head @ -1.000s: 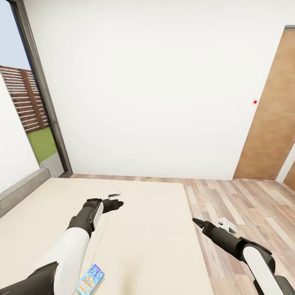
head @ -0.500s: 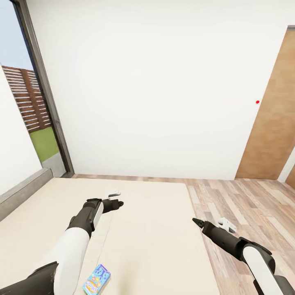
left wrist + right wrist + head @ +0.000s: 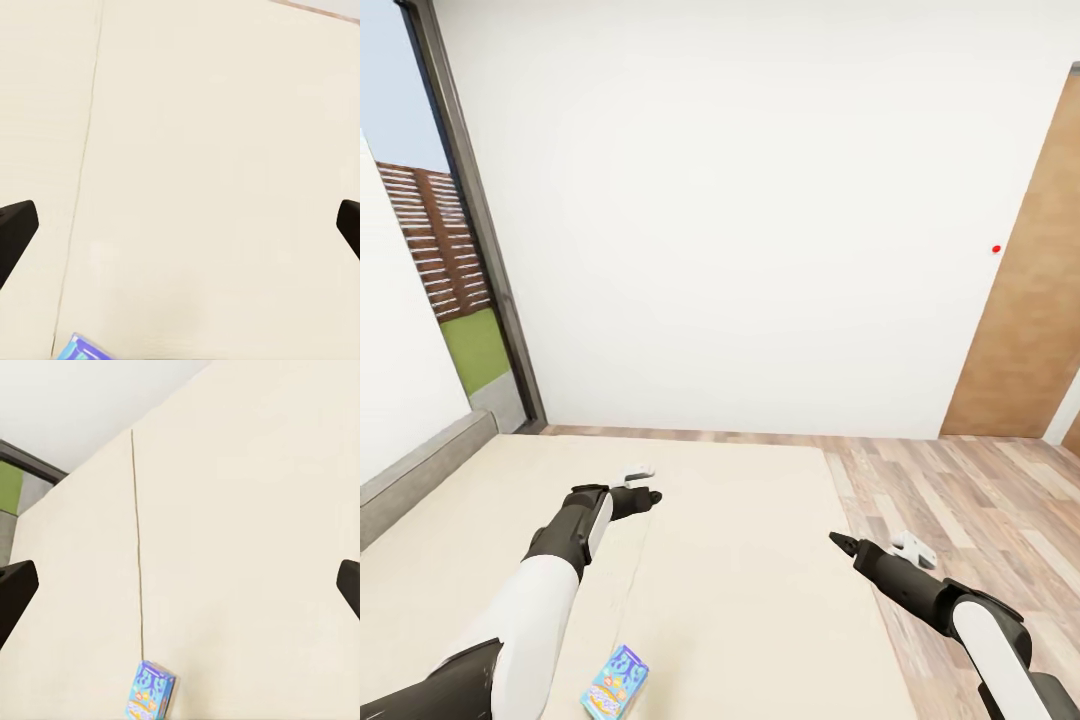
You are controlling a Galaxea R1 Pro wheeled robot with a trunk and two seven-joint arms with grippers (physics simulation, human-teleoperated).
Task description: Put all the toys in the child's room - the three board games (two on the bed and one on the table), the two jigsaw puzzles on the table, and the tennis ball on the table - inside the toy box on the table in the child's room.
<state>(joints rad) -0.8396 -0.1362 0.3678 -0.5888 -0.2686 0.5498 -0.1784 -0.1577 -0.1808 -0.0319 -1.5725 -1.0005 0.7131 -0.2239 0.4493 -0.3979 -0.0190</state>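
Blue board game (image 3: 615,681) lies flat on bed (image 3: 760,560), untouched. Left hand (image 3: 647,494) spread open, empty; right hand (image 3: 838,541) likewise. Likely next: descend, grasp box.

We see only a corner of the small blue board game (image 3: 84,350) in the left wrist view; its print (image 3: 615,682) is too small to read.
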